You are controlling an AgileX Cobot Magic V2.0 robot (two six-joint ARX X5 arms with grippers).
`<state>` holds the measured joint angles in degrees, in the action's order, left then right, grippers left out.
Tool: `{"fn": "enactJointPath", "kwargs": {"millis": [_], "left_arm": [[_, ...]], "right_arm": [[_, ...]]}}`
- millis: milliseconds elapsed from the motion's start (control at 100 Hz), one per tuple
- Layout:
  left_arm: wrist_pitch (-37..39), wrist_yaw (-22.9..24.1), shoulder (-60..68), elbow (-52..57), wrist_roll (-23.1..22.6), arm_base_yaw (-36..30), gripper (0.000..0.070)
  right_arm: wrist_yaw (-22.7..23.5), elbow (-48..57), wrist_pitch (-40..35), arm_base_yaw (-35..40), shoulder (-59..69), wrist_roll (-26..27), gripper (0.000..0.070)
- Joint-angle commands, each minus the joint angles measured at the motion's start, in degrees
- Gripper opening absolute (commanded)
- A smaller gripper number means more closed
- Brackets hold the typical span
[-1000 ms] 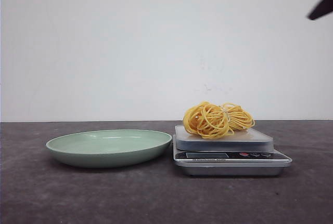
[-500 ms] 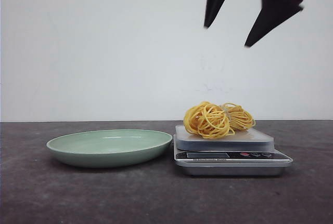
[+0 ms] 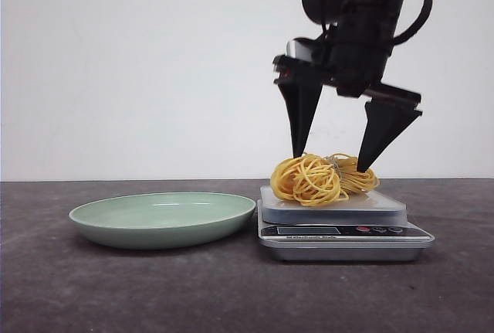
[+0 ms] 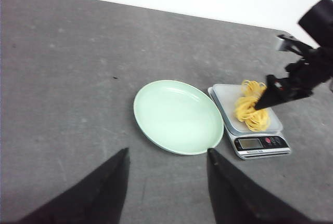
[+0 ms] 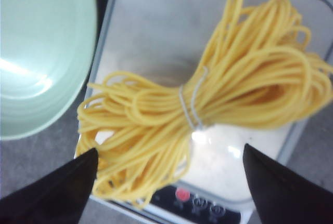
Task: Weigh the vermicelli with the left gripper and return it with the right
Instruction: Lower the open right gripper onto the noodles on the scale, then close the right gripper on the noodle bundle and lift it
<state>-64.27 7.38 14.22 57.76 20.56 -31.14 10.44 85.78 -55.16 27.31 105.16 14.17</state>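
The vermicelli (image 3: 323,178) lies on the platform of the kitchen scale (image 3: 340,225), at about 3 o'clock from the green plate (image 3: 162,219) on the dark counter (image 3: 116,294). The right gripper (image 3: 330,161) hangs directly over the bundle with its fingers (image 3: 299,120) spread wide, one tip at each end of the coil; from the front it is hard to make out whether the tips touch the strands or stop just above them. The arm above the gripper is cut off at 12 o'clock in that view.

The right wrist view settles little on contact, since only the two dark finger tips show at the edges, but it most clearly reveals the thin whitish band (image 5: 190,104) cinching the noodles at the middle, and the scale's red button (image 5: 182,194). The display digits are unreadable in every view.

The left gripper (image 4: 166,161) appears only in its own wrist view, fingers spread, holding nothing, high above the counter with the plate's near rim between the tips. That view also shows the plate empty and just beside the scale.
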Motion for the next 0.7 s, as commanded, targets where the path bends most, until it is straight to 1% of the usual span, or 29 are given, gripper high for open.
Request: {"fn": "enactJointPath", "kwargs": {"millis": [0, 260, 400, 690], "left_arm": [[0.7, -0.4, 0.2, 1.0, -0.6, -0.2, 0.0267], [0.9, -0.4, 0.2, 1.0, -1.8, -0.2, 0.0267], [0.8, -0.4, 0.2, 1.0, -1.9, -0.2, 0.0267], [0.8, -0.4, 0.2, 1.0, -2.1, -0.2, 0.0267]], "right_arm": [[0.1, 1.2, 0.8, 0.3, 1.5, 1.5, 0.0566], [3.2, 1.2, 4.4, 0.3, 2.0, 4.3, 0.0566], [3.2, 1.2, 5.6, 0.4, 2.0, 5.0, 0.0565], [3.6, 1.2, 5.7, 0.4, 2.0, 6.7, 0.0563]]}}
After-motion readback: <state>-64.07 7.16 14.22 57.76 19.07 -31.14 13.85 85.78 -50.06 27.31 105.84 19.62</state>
